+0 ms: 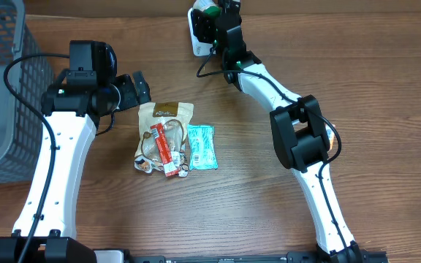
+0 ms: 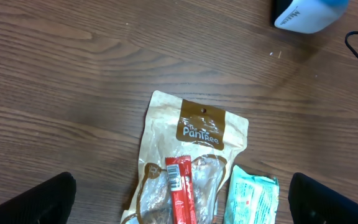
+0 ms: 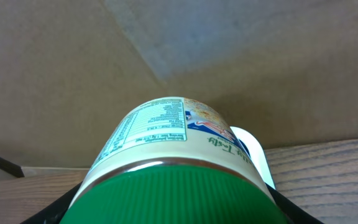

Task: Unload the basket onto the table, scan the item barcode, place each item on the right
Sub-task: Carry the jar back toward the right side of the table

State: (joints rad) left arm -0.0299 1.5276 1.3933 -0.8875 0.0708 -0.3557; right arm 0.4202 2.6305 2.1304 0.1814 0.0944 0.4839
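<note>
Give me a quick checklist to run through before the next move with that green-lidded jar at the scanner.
1. Right gripper clamped on the jar: ok.
2. Jar held close in front of the white scanner: ok.
3. Barcode turned toward the scanner: cannot tell; only the nutrition panel shows.
4. Left gripper open and empty: ok.
5. Pouch, red packet and teal packet lying flat below the left gripper: ok.

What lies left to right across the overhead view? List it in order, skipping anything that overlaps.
Gray plastic basket → tan snack pouch → teal packet → right arm's black elbow joint.
</note>
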